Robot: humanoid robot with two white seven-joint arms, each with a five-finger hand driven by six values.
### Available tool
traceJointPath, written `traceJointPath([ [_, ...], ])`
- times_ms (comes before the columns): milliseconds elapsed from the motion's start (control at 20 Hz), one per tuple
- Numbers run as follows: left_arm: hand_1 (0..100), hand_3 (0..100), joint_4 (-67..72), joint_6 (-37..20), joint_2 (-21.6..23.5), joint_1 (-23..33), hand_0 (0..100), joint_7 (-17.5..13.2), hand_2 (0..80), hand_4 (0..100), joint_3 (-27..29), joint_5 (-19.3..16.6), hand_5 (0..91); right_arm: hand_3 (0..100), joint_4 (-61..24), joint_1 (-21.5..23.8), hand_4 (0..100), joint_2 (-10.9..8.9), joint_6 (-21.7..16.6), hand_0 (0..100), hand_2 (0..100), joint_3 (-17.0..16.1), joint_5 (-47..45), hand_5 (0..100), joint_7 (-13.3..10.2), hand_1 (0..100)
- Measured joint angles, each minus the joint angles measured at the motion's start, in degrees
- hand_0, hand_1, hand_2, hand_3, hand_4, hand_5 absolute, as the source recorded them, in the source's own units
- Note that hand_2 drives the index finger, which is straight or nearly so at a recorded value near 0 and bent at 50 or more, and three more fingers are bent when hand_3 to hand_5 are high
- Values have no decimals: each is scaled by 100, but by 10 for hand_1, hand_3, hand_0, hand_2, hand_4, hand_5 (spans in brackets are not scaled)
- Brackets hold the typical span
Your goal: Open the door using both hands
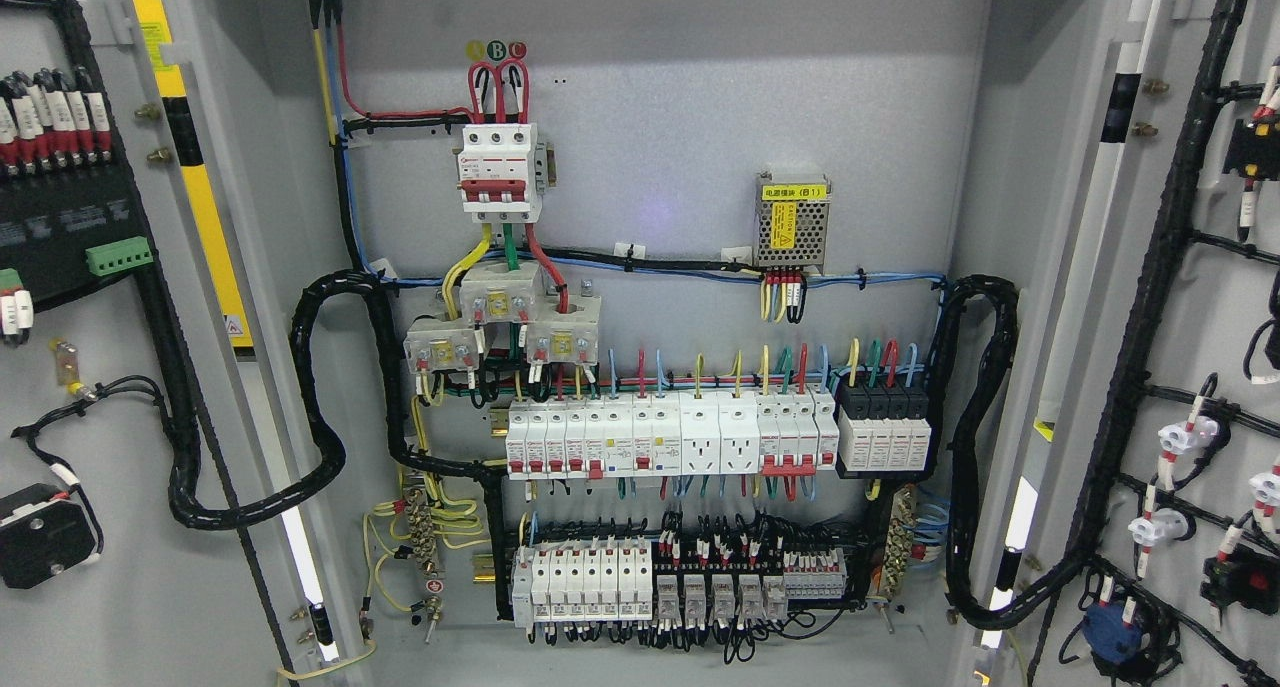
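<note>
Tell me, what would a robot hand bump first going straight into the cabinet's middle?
No hand shows now. Straight in, probably the white breaker row, standing proud of the back panel.

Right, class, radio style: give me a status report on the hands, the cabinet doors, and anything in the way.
Neither hand in view. Left door and right door both swung wide open, cabinet interior exposed. Nothing blocking the opening.

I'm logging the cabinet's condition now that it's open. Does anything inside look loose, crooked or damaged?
One thing: the three grey current transformer blocks under the main breaker sit staggered and tilted rather than in a row. The breaker rows look level, both doors are swung wide, and no damage shows.
</note>
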Motion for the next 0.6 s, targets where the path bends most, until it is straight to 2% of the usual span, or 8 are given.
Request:
traceJointPath([
  [601, 0, 0, 240, 76, 155, -97, 0, -10, 0, 0, 16, 93, 0, 0, -157, 194, 0, -121, -165, 215, 0, 415, -13, 0, 8, 0],
])
